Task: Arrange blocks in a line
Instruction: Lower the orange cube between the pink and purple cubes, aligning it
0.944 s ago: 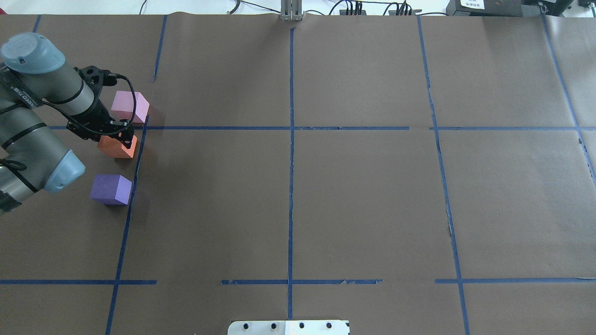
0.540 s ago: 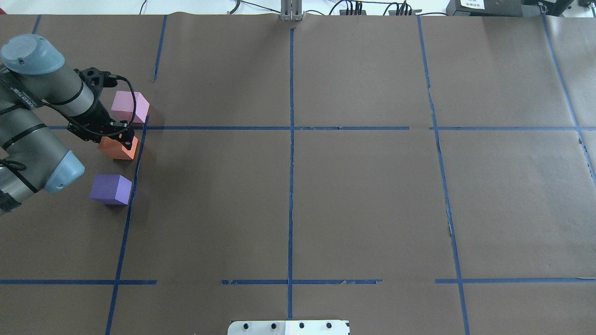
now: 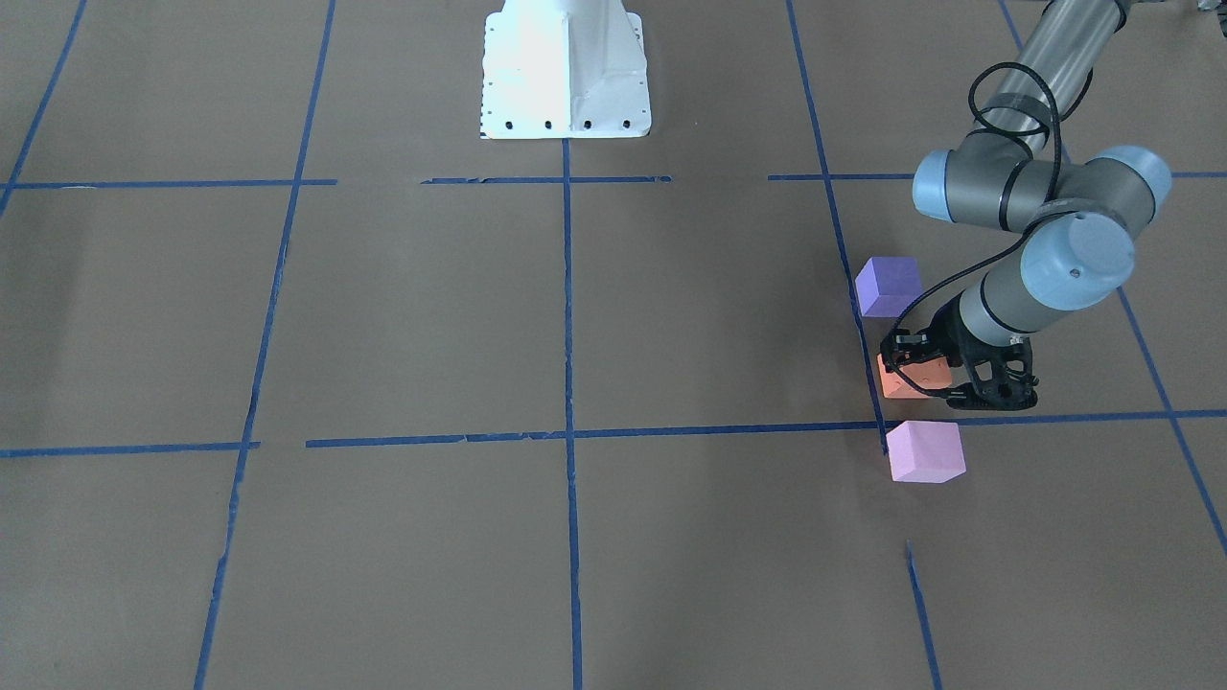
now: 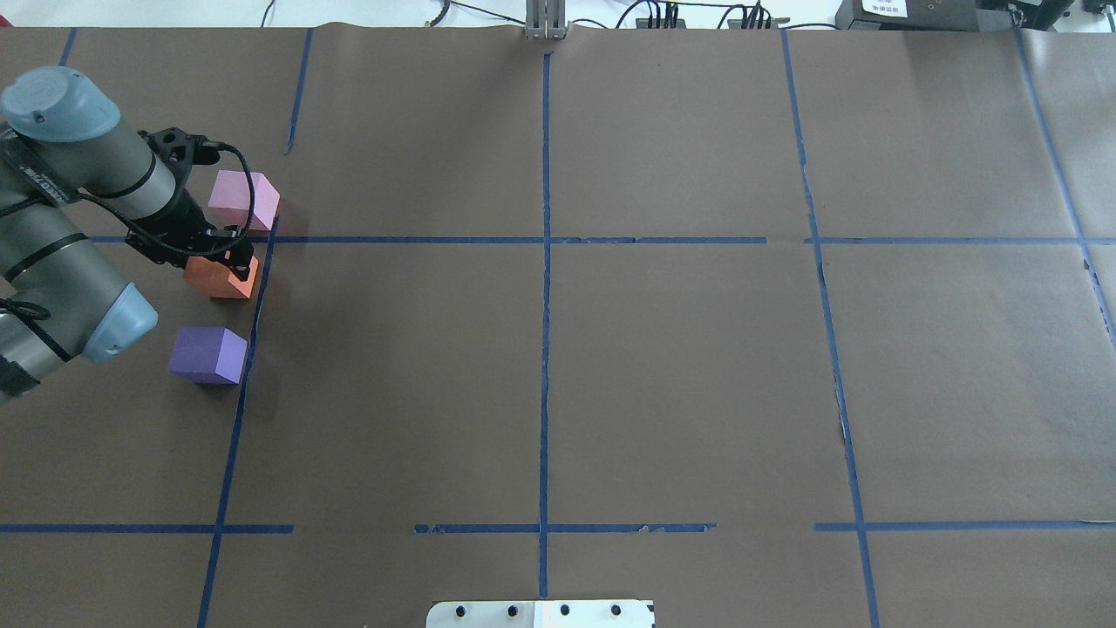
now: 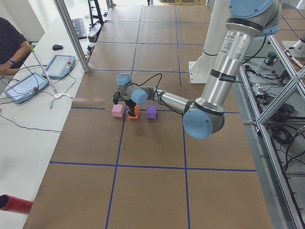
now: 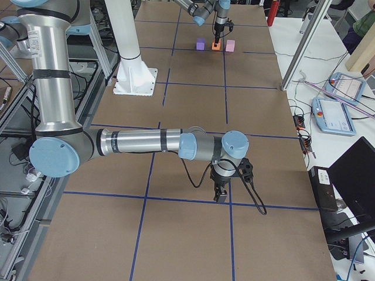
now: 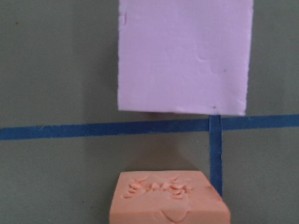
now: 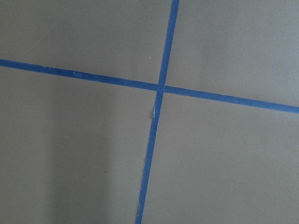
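Your left gripper (image 4: pixel 225 258) hangs right over the orange block (image 4: pixel 214 279). That block lies on the paper-covered counter (image 4: pixel 680 366) between the pink block (image 4: pixel 244 199) and the purple block (image 4: pixel 207 355), apart from both and beside a blue tape line (image 4: pixel 248 349). The gripper hides part of the orange top, so you cannot tell whether its fingers clamp it. The right gripper (image 6: pixel 221 193) hangs well away, and its opening is unclear too. The orange top is pitted, while the pink face is matte with small nicks.

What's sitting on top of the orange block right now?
Only the left gripper, straddling the orange block and hiding part of its top face. The wrist view shows dents in that face and nothing stacked on it.
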`<state>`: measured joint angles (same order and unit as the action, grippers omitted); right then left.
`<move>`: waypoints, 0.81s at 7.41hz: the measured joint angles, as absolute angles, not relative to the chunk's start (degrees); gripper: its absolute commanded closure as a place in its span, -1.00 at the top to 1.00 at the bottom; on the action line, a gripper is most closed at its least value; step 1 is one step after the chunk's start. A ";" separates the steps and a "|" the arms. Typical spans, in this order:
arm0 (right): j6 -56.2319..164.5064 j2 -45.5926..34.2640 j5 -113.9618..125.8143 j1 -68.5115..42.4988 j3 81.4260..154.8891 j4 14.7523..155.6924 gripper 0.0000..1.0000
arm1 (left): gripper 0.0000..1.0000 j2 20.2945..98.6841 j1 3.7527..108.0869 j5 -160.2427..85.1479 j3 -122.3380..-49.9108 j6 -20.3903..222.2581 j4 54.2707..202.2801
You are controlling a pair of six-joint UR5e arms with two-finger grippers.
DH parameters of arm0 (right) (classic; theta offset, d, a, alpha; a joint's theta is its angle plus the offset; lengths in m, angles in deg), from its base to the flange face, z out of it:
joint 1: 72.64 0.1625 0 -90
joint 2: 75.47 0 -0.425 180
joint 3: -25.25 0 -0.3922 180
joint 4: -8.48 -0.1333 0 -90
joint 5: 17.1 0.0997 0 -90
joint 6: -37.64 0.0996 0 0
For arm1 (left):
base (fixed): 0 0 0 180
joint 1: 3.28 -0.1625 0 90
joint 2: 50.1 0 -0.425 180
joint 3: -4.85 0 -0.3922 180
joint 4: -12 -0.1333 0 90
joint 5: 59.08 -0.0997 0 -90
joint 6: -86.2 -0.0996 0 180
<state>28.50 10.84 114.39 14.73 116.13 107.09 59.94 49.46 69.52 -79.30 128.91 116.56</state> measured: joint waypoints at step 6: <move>28.50 10.84 114.39 14.73 116.13 107.09 1.00 | 1.00 59.68 49.92 69.37 -81.32 128.83 114.82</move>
